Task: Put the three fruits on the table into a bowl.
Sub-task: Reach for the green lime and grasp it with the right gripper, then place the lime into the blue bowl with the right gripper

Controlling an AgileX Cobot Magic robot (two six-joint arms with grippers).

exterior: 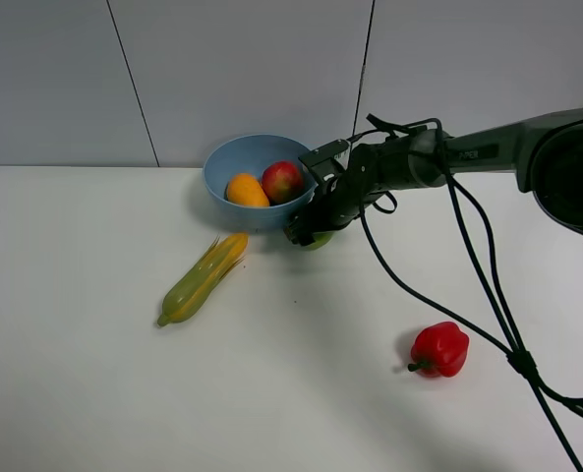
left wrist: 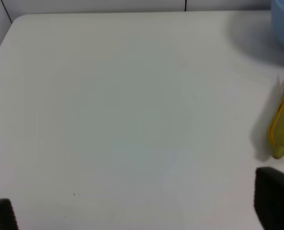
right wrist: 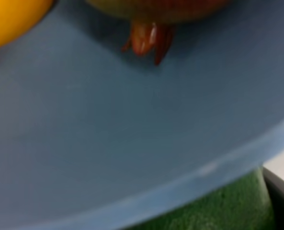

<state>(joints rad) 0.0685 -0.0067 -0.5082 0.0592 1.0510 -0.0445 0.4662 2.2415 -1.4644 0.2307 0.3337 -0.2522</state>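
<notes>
1. Where the right gripper (exterior: 313,228) reaches down beside the bowl (exterior: 222,162), the lime (exterior: 322,240) sits between its dark fingers, low by the table (exterior: 94,393) and just outside the bowl's wall.
2. In the right wrist view one finger (right wrist: 280,196) lies against the lime's side. The other finger is out of sight, so I cannot tell whether the jaws are clamped on the fruit or only stand around it.
3. Just beyond that gripper, over the rim, the mango (exterior: 246,190) and the pomegranate (exterior: 282,181) rest side by side inside the bowl, touching. The pomegranate is the closer of the two to the fingers, and its small red crown (right wrist: 149,40) points toward the wrist camera.
4. The corn cob (exterior: 203,278) lies flat on the table, apart from the right gripper on the left arm's side, with one end angled toward the bowl.
5. The bell pepper (exterior: 439,349) sits well apart from the right gripper, away from the bowl, near the hanging black cables (exterior: 488,295).
6. The left gripper (left wrist: 138,206) is released and empty, its two fingertips spread wide over bare table. The corn cob lies just beyond one fingertip, and the bowl's edge is farther off on the same side.
7. Small white lettering (exterior: 476,154) is printed on the right arm (exterior: 527,138), behind the gripper, but it is too small to read.
</notes>
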